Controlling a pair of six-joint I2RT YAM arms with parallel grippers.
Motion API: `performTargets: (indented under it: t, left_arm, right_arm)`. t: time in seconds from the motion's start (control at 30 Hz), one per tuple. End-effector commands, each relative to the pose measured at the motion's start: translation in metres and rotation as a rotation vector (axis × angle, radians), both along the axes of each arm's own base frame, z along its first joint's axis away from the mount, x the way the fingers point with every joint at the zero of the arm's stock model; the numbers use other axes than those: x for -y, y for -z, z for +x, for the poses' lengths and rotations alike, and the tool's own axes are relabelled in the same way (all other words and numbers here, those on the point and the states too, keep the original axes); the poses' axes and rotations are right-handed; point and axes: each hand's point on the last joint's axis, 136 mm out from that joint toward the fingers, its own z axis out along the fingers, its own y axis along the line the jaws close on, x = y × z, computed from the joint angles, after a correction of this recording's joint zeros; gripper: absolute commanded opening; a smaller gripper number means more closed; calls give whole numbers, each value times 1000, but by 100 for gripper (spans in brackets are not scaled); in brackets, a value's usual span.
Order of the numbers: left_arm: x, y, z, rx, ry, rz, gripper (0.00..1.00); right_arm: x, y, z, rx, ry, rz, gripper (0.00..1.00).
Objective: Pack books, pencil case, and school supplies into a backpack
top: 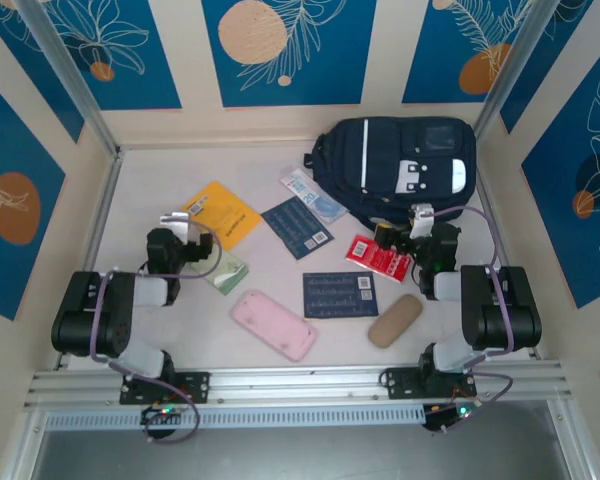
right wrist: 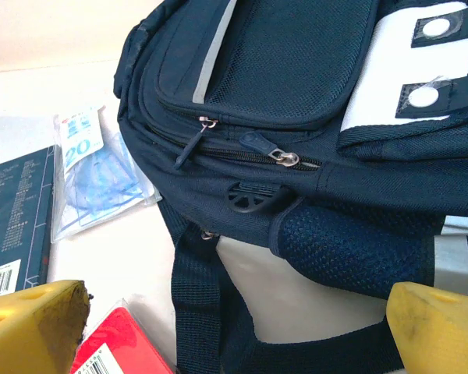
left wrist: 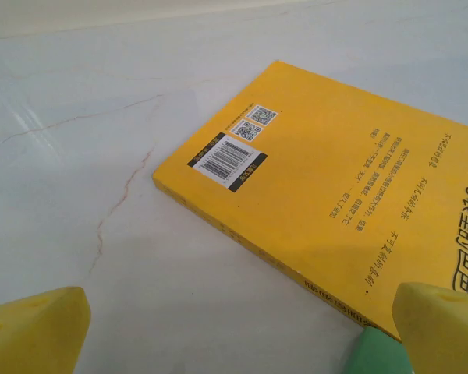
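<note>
Both pincers are standing with their yellow fingers (left wrist: 441, 327) spread wide, and neither is gripping anything. The left gripper (left wrist: 235, 339) is hovering low over the pale veined table (left wrist: 78, 156), pointing at the near edge of the thin yellow-orange book (left wrist: 335, 187), which is lying flat in the right half of the left wrist view. A corner of the pale green packet (left wrist: 374, 357) is peeking in at the bottom edge, just beside that book.

The right gripper (right wrist: 234, 331) is facing the large dark navy fabric backpack (right wrist: 296, 93), which is lying at the upper right of the overhead view. Its zips are looking closed, with a metal zip pull (right wrist: 285, 158) sitting near the middle of the right wrist view. At the left of that view, the pale blue-white packet (right wrist: 93, 179) is lying just beside the bag, a dark navy book (right wrist: 12, 210) is showing at the left edge, and the red packet with white print (right wrist: 121, 349) is sitting at the bottom.

Seen from overhead, a second dark navy book (top: 340, 294), a pink oblong pencil case (top: 273, 323) and a tan oblong pouch (top: 395, 320) are lying in the lower middle.

Nothing is looking packed, so the task is seemingly beginning. The next move is probably calling for the right pincer closing on that pull and drawing the bag open, with the left one steadying the fabric.
</note>
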Motion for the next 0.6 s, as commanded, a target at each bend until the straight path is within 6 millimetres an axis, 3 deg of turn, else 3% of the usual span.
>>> performTargets:
  t: [0.0,0.57]
  left_arm:
    - [9,-10,8,35,37,-1,100]
    - [9,-10,8,36,37,1,100]
  right_arm:
    - [-6,-4,5,14,-32,-12,99]
    - [-6,-4,5,15,-31,-17,99]
